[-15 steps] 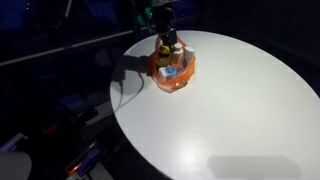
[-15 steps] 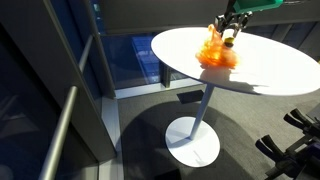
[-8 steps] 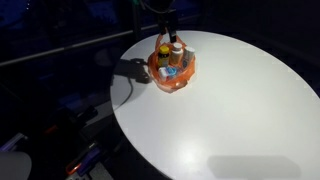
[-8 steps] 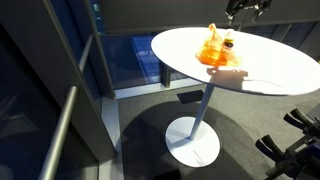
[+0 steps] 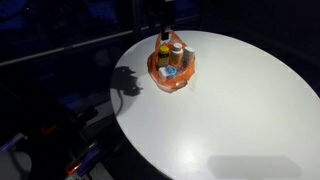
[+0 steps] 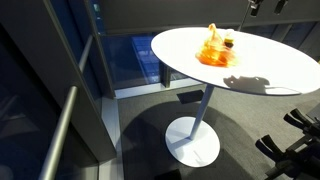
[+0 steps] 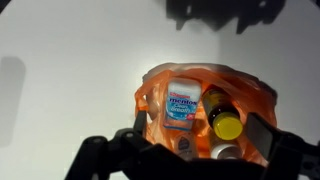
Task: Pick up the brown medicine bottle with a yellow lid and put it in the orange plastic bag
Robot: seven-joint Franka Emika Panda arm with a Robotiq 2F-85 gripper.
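Observation:
The brown medicine bottle (image 7: 222,113) with its yellow lid (image 7: 228,126) lies inside the orange plastic bag (image 7: 152,100), beside a blue-and-white Mentos box (image 7: 182,103) and a white-capped item (image 7: 222,150). In both exterior views the bag (image 5: 172,70) (image 6: 216,50) sits on the white round table, with the yellow lid (image 5: 164,49) poking out of it. My gripper (image 7: 201,128) hangs open above the bag, its dark fingers (image 7: 262,131) spread to either side of it and holding nothing. In the exterior views the gripper (image 5: 165,14) (image 6: 266,5) sits at the top edge, well above the bag.
The white round table (image 5: 240,110) stands on a single pedestal (image 6: 205,105) with a round base. The bag sits near the table's far rim. A railing (image 6: 70,120) and dark floor surround the table.
The gripper has opened and risen away from the bag. The bottle stays behind in the bag. The arm's shadow has slid across the table.

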